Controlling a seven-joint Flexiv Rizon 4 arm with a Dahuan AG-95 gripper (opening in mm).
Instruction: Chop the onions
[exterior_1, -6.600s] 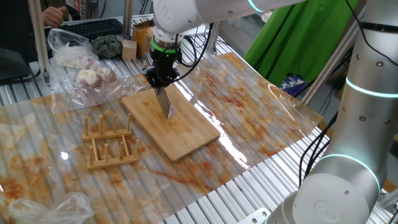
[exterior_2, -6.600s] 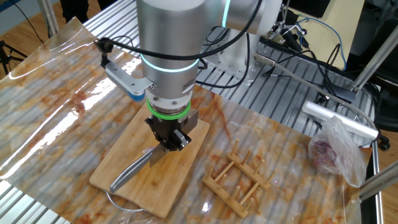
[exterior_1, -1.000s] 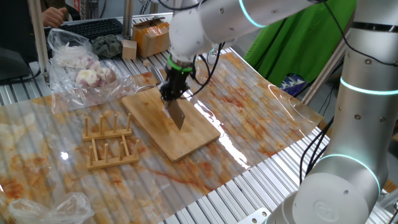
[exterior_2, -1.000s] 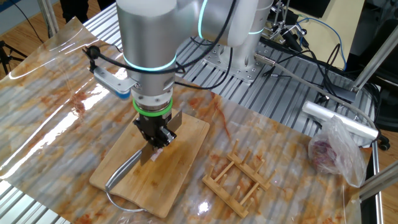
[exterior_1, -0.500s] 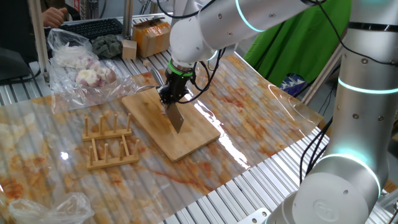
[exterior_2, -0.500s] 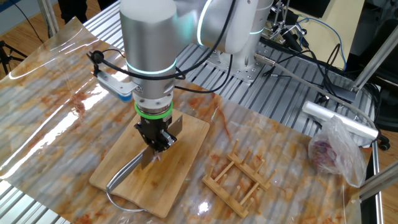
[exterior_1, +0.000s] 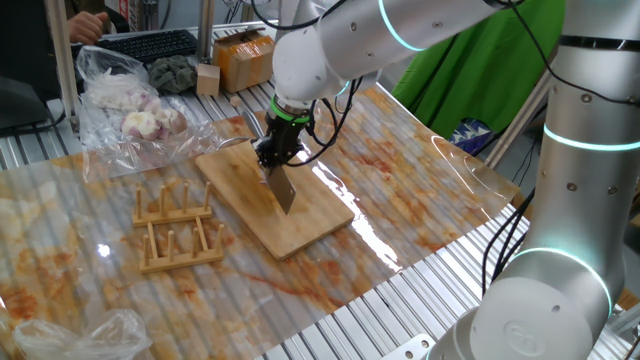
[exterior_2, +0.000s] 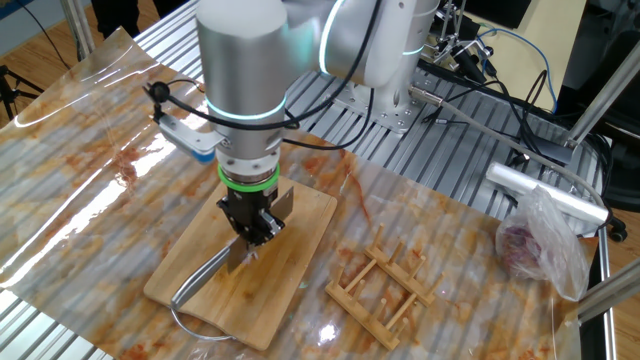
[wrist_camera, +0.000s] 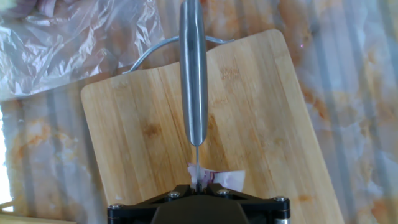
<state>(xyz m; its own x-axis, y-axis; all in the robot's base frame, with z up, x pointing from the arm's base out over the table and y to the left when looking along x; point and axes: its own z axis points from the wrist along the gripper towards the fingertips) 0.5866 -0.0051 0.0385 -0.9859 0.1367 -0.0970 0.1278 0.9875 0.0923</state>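
- The tool (exterior_2: 251, 228) is pointing straight down over the wooden board (exterior_1: 300, 222), its fingers closed tight on a knife (wrist_camera: 193, 74); nothing else is in its grip.
- The knife is being held with the blade edge down and the metal handle (exterior_2: 198, 279) trailing out level toward the board's wire-looped end; judged, this hold is letting the arm press the edge downward for cutting.
- The onions (wrist_camera: 219, 179) are lying on the board as one small pale piece with purple edging, directly beneath the tool and against the blade line in the hand view.
- In one fixed view the blade (exterior_1: 282, 187) is reaching down to the board surface; whether it is cutting through the piece cannot be told.
- The board is sitting on the plastic-covered worktop (exterior_1: 420, 170); judged, the sheet is there to catch juice and scraps.
- A clear bag (exterior_1: 125, 95) at the worktop's edge is holding several larger pale and purple bulbs, right next to the board's corner.
- A second bag (exterior_2: 540, 245), near a metal post in the other fixed view, is holding dark reddish contents, not identifiable.
- A wooden rack (exterior_1: 177, 228) is standing beside the board, holding nothing.
- Judged: chopping is under way, with the piece not yet visibly divided.
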